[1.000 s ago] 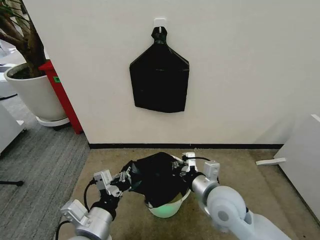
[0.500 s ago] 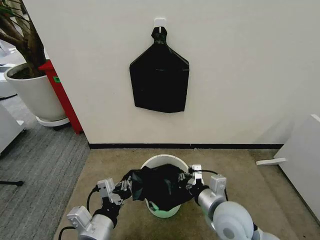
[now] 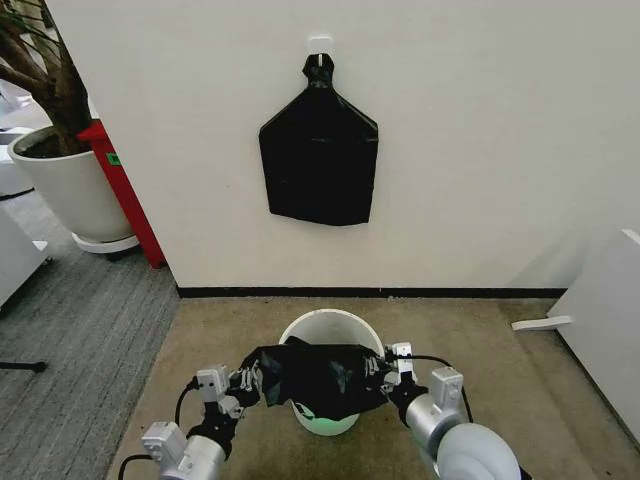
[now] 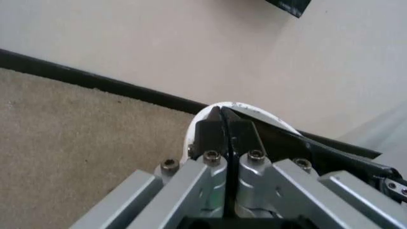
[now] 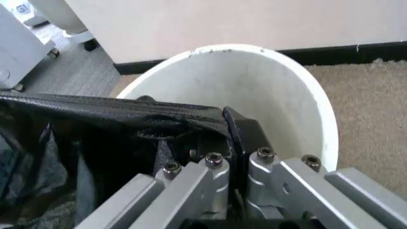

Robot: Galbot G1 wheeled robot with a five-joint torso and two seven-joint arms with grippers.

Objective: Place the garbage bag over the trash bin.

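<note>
Two grippers hold the garbage bag [image 3: 318, 376] stretched between them above the trash bin [image 3: 330, 328], which stands on tan carpet [image 3: 470, 330] in front of a white wall [image 3: 480, 150]. The left gripper [image 3: 247, 379] has its fingers pressed together on the bag's left edge; the right gripper [image 3: 385, 372] pinches the opposite edge the same way. The bag hangs over the near half of the bin, just below and between both grippers, with the far rim uncovered. A flat black bag bundle [image 3: 319, 155] hangs on the wall beyond.
</note>
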